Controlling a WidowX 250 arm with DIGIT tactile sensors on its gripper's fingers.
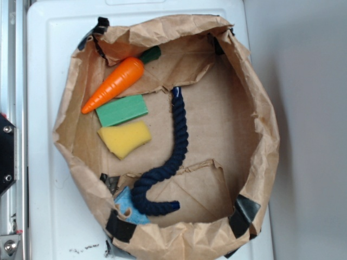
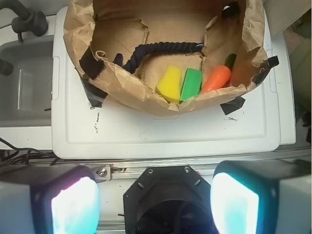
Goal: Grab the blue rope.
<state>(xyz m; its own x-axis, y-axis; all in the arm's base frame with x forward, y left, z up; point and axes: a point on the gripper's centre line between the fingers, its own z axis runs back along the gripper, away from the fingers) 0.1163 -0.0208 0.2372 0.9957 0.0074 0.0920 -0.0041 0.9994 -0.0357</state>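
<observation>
A crumpled brown paper enclosure (image 1: 260, 108) on a white tray (image 1: 49, 216) holds the blue rope (image 1: 179, 143), curving from frame centre to a hook at lower centre; it looks soft, limp and light, easiest pinched mid-length, while the gripper (image 2: 156, 202), well outside, has its fingers spread.

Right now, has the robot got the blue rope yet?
Not yet. Nothing looks done: the blue rope lies curled on the floor of the paper bag, untouched. The tool is open and empty, back outside the bag. Reaching in, gripping and lifting are all left.
</observation>
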